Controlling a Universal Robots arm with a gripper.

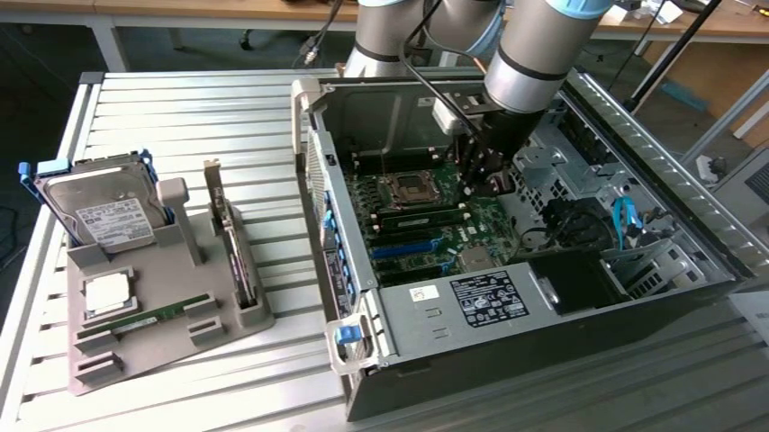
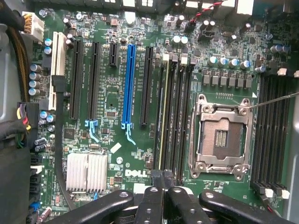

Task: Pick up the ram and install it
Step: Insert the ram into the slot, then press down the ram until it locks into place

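Exterior view: arm reaching down into open computer case point(image 1: 529, 270) on slatted table point(image 1: 180, 108), pincer point(image 1: 487, 184) low over motherboard point(image 1: 420, 225), beside CPU socket point(image 1: 406, 191). One ram point(image 1: 423, 219) seated flat in a slot just below that socket. Twin ram point(image 1: 157, 317) lying in grey holder tray point(image 1: 168, 346) on the exterior view's left, well apart from the case. Hard drive point(image 1: 103, 211) upright in same tray, expansion card point(image 1: 229, 243) standing beside it.

Wrist view: pincer point(image 2: 164, 182) closed tight, fingers point(image 2: 152, 203) together directly over the slots. Ram point(image 2: 163, 112) seated edge-up in a slot beside empty CPU socket point(image 2: 220, 137). Blue slot point(image 2: 129, 84) and silver heatsink point(image 2: 86, 171) further off.
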